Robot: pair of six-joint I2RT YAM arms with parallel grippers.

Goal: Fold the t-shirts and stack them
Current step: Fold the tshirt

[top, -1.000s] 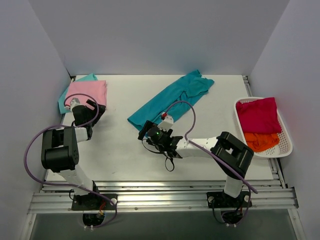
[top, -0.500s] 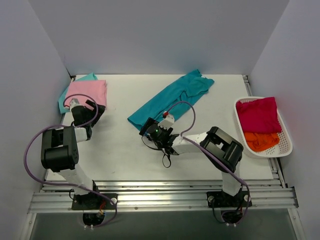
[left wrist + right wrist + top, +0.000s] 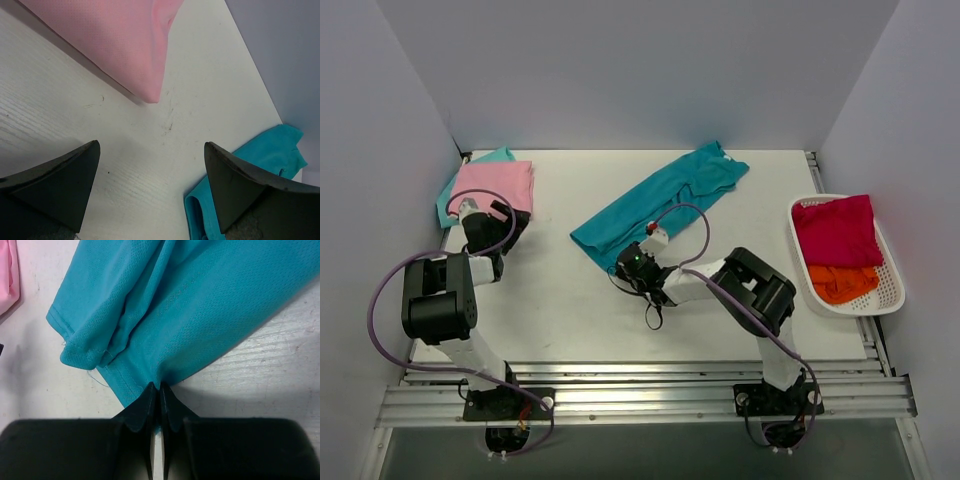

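A large teal t-shirt [image 3: 660, 195] lies folded into a long strip across the middle of the table. My right gripper [image 3: 623, 258] is shut on its near hem; in the right wrist view the jaws [image 3: 160, 390] pinch the teal cloth [image 3: 190, 305]. A pink t-shirt [image 3: 495, 184] lies folded on a light mint-teal one [image 3: 492, 156] at the back left. My left gripper [image 3: 492, 214] stands open just in front of the pink shirt's corner [image 3: 145, 55], nothing between its fingers [image 3: 60, 185]. Crimson [image 3: 836, 228] and orange [image 3: 842, 282] t-shirts lie in a basket.
A white basket [image 3: 894, 290] sits at the right edge of the table. Grey walls close in the back and both sides. A purple cable loops over each arm. Bare white tabletop [image 3: 560, 310] lies between the two arms.
My right gripper moved down to the teal shirt's near hem and shut on it. The shirt's near end has shifted slightly left. The left arm has not moved.
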